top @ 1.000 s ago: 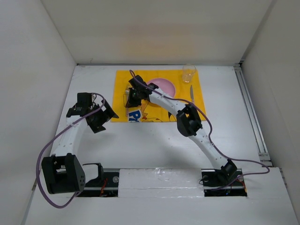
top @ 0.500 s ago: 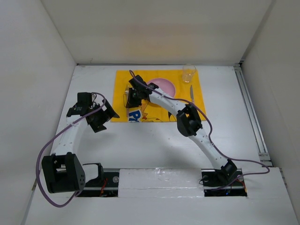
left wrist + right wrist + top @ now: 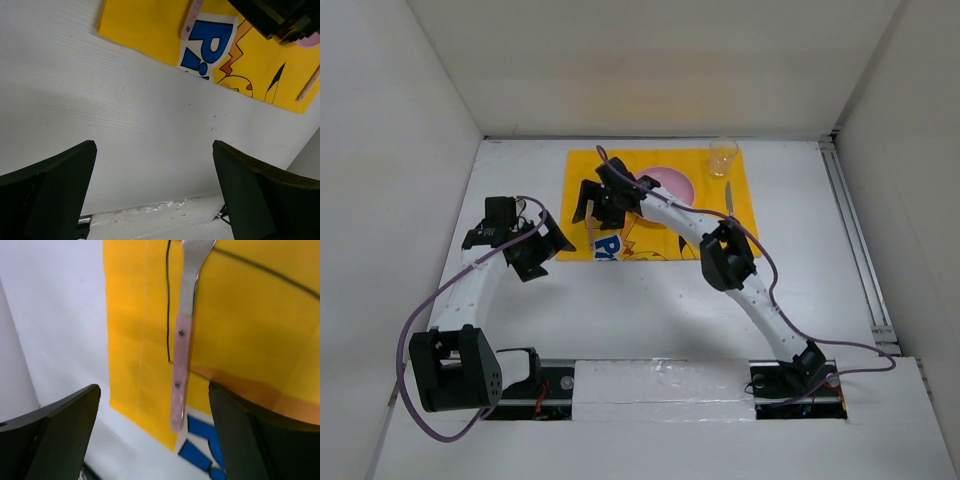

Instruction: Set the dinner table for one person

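The white dinner table (image 3: 650, 300) carries a yellow cartoon placemat (image 3: 655, 215) with a pink plate (image 3: 670, 183) on it. At the mat's right side lies a knife (image 3: 728, 198), and a clear glass (image 3: 723, 156) stands at its back right corner. A pink-handled fork (image 3: 179, 371) lies flat on the mat's left part. My right gripper (image 3: 153, 402) hovers open over its handle end, fingers apart from it; from above, the fork's handle shows between and below this gripper's fingers. My left gripper (image 3: 548, 256) hangs open and empty over bare table left of the mat.
White walls (image 3: 410, 120) close the table on the left, back and right. A metal rail (image 3: 855, 240) runs along the right edge. Purple cables (image 3: 420, 310) loop off both arms. The left wrist view shows the mat's near corner (image 3: 150, 35) and the fork handle (image 3: 191, 17).
My right gripper went from shut on the fork to open, leaving the fork lying on the placemat. The left arm has not moved.
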You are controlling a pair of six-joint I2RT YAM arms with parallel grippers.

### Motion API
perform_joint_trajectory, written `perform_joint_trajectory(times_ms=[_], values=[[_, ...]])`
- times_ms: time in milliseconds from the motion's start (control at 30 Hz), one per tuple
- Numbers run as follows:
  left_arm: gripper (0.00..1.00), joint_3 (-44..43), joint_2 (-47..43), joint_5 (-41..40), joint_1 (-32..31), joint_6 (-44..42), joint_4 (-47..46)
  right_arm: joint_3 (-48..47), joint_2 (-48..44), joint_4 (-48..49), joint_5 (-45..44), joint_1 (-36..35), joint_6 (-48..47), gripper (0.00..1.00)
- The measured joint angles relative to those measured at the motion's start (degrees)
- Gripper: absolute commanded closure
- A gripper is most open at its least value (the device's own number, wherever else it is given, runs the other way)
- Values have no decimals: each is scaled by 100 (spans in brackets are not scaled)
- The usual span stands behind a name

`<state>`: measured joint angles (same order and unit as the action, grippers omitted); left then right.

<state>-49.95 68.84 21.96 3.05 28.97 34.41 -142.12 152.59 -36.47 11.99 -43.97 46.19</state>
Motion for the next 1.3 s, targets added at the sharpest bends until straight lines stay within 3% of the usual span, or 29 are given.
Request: perform_joint_trajectory(times_ms=[200, 433, 633, 767, 867, 1000, 1300], values=[[0, -358, 0, -162, 0, -26, 199, 938, -876, -114, -273, 9, 0, 1], [0, -1624, 79, -623, 0, 22, 645, 1016, -2114, -728, -885, 83, -442, 1], [0, -3456, 343, -1102, 0, 225, 1215, 2039, -4583, -1202, -1766, 433, -1174, 1], [0, -4301, 282, -1340, 0, 334, 1228, 2859, -6548, -1515, -2271, 1464, -1670, 1], [0, -4400, 90, -1576, 0, 391, 1320, 3359, -7895, -1880, -2673, 2450, -1950, 1], [0, -4122, -323, -1735, 0, 413, 1333, 3910, -9331, -2546, -2905, 3001, -2293, 1], [0, -3134, -1517, -2371, -131, 645, 1759, 4044, -10592, -3832, -3324, 3344, -2704, 1]])
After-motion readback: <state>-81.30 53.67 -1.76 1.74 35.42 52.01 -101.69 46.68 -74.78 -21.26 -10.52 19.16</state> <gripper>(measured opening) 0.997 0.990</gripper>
